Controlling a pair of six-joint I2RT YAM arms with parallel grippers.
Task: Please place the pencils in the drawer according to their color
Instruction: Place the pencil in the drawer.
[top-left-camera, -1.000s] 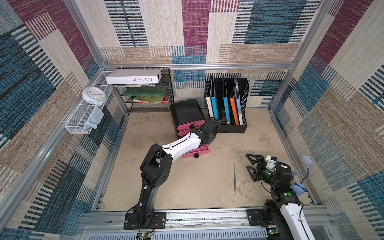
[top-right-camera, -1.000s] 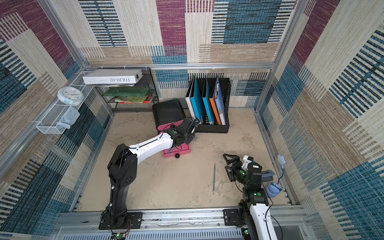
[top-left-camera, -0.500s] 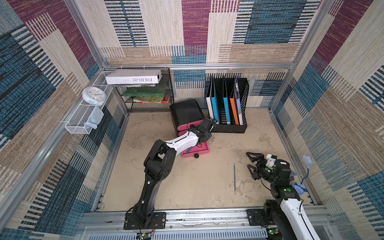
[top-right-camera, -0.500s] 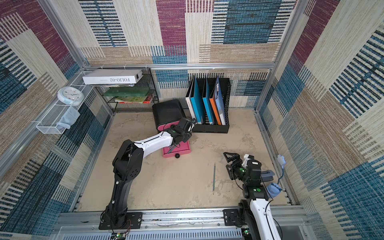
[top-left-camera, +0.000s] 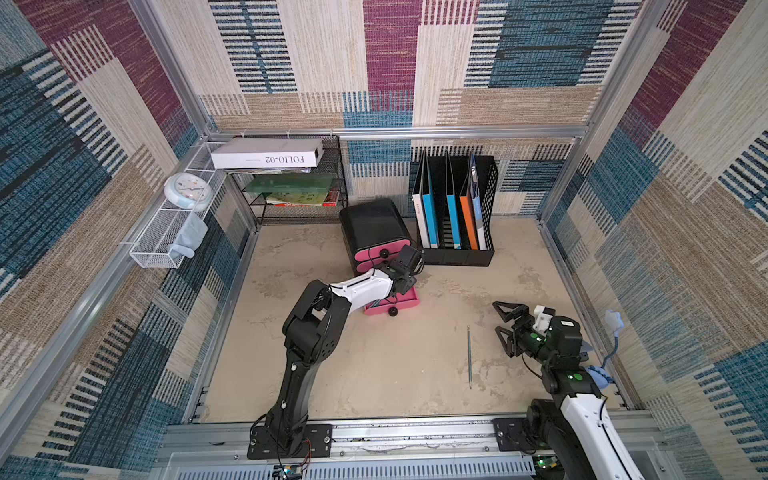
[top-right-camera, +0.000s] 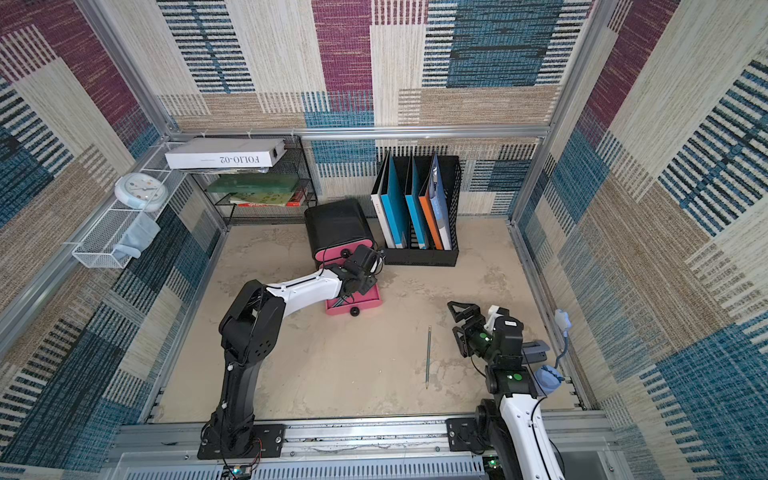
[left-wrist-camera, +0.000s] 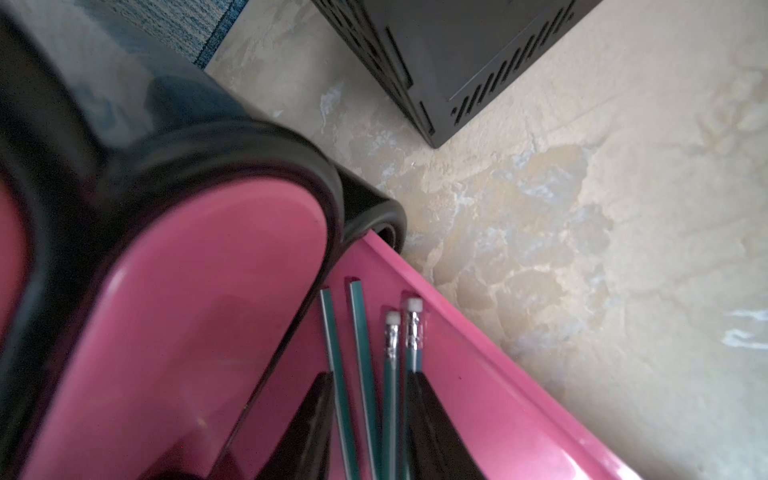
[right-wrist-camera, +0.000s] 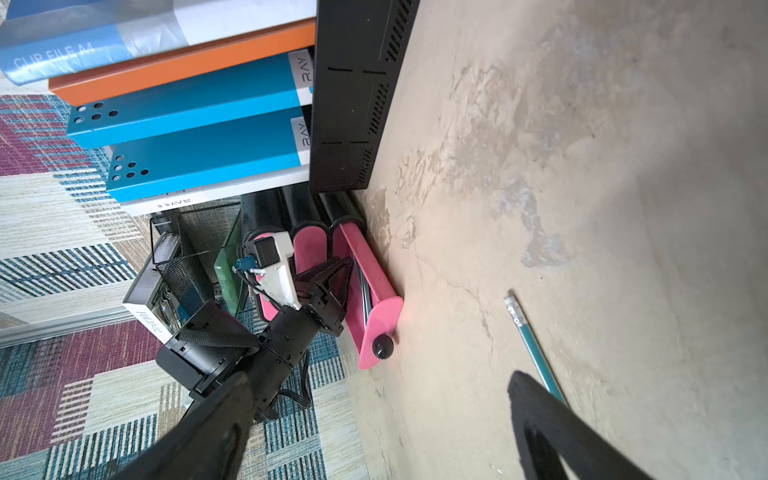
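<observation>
1. Four teal pencils (left-wrist-camera: 361, 345) lie side by side in the pulled-out bottom drawer (left-wrist-camera: 478, 353) of the black chest (top-left-camera: 374, 224). The outermost one seems to touch a finger of the left gripper (left-wrist-camera: 369, 376). If the arm rises at a slant, that finger may drag a pencil up or over the rim.
2. The left gripper stands over these pencils with its jaws only a little apart, one on each side of the group. I judge that nothing is clamped. A pencil wedged against a jaw could lift together with it.
3. The closed middle drawer front (left-wrist-camera: 199, 311) hangs just beside the gripper. A careless retreat may knock it, or push the light chest backward.
4. One more teal pencil (top-left-camera: 469, 351) lies flat on the table (top-left-camera: 374, 374), well apart from the chest. The right gripper (top-left-camera: 497, 318) waits near it, jaws fully wide and empty. So thin a thing may roll away, or the fingertips may scrape the table.
5. That pencil belongs in the same drawer, so both arms may meet there and collide.
6. The file holder (top-left-camera: 457, 257) stands near the chest and narrows the approach.
</observation>
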